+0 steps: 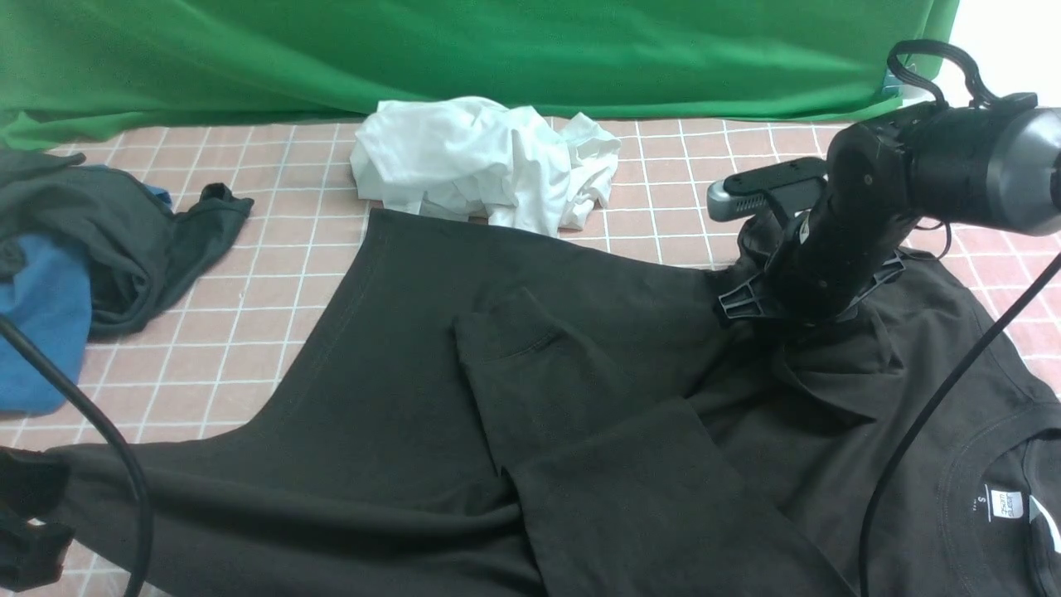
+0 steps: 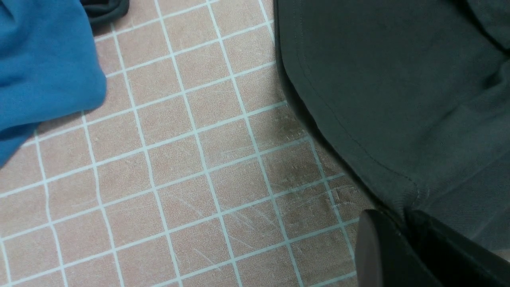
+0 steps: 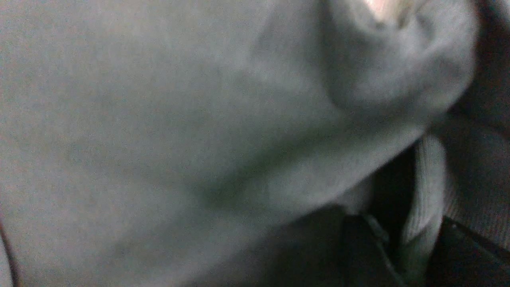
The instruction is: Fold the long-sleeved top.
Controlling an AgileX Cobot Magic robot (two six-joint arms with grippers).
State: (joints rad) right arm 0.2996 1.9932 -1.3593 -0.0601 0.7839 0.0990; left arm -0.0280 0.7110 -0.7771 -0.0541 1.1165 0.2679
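The long-sleeved top [image 1: 530,398], large and black-brown, lies spread over the tiled table with one sleeve folded across its body and its neck label at the near right. At the near left edge my left gripper [image 1: 37,506] is shut on the top's stitched hem [image 2: 398,79]; its fingers meet at the hem corner [image 2: 402,217]. My right gripper [image 1: 767,319] presses down into bunched cloth at the far right of the top. In the blurred right wrist view a ribbed cuff [image 3: 424,199] stands between its fingers [image 3: 414,231], with a dark gap on one side.
A crumpled white garment [image 1: 489,162] lies at the back centre. A blue shirt [image 1: 41,323] and a dark greenish-grey garment [image 1: 124,232] are heaped at the left. A green backdrop [image 1: 414,50] closes the far side. Black cables [image 1: 928,431] cross the near corners.
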